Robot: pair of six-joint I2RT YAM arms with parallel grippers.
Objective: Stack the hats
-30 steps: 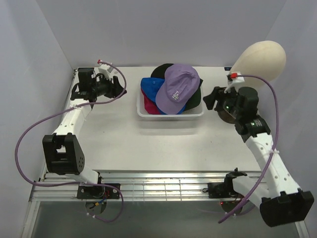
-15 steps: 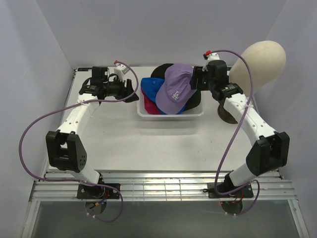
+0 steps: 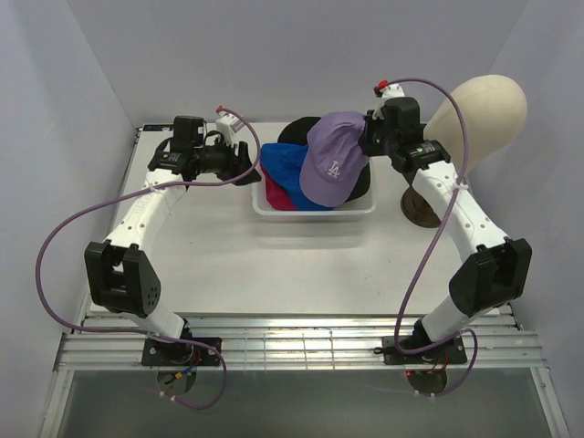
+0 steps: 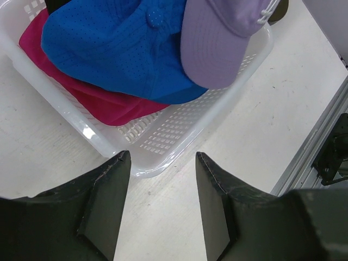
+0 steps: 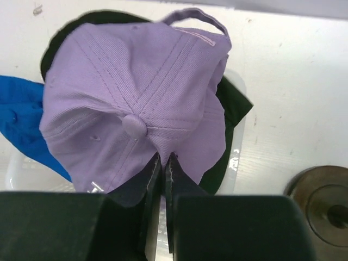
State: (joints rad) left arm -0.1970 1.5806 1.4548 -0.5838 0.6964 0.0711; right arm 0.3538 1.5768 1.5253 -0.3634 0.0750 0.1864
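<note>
Seen from above, a white mesh basket [image 3: 272,209] sits at upper centre of the table, holding a heap of caps. A lavender LA cap [image 3: 336,160] lies tilted on top, with a blue cap [image 3: 285,169] and a magenta cap [image 3: 277,195] beneath it at left. The right gripper [image 3: 368,137] meets the lavender cap's upper right edge; a cream mannequin head [image 3: 484,108] stands at far right. The left gripper [image 3: 251,170] hovers just left of the basket. In the left wrist view, that gripper's fingers stand partly apart and hold nothing, poised over bare table just short of the basket's near corner. In the right wrist view, the jaws are pinched shut on a thin fold of the lavender cap's crown beside its button, with a dark cap [image 5: 231,111] showing underneath. The bite looks small, so the fabric could slip free on lifting. The brim might also drag the blue cap or tip the light basket.
</note>
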